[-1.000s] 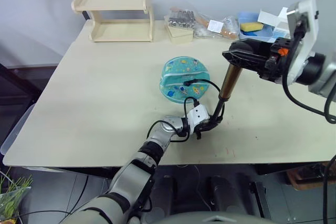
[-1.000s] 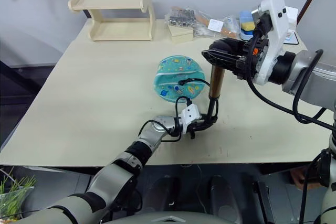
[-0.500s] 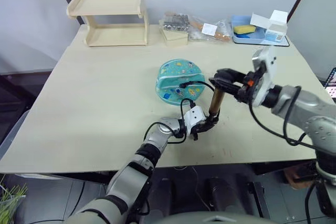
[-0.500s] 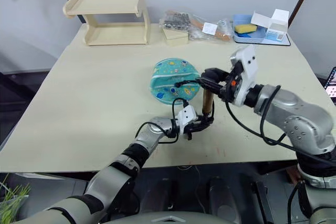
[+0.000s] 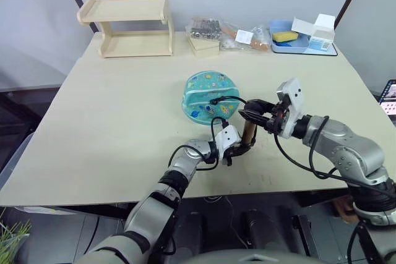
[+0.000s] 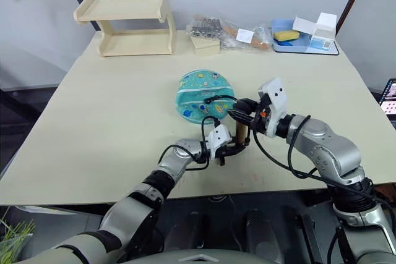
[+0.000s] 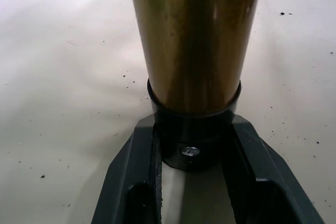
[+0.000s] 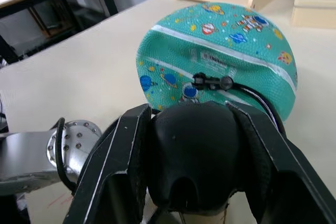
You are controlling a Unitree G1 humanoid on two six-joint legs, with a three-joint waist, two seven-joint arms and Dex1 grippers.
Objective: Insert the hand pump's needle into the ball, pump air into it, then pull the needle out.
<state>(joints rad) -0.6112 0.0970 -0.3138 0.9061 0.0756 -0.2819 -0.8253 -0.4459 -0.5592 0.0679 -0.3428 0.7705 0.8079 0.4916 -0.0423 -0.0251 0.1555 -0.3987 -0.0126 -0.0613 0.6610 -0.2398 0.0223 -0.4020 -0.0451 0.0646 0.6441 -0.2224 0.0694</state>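
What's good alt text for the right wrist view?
The right gripper is clamped on the hand pump's black handle, seen from just behind. Past it on the table sits the ball, teal and partly deflated, with the pump's hose tip plugged into its side. The left arm's metal wrist shows alongside.

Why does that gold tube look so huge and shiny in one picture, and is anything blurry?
Left wrist view: the hand pump sits right against the lens, with streaky reflections down its barrel. Right wrist view: the handle up close looks soft, while the ball is crisp.
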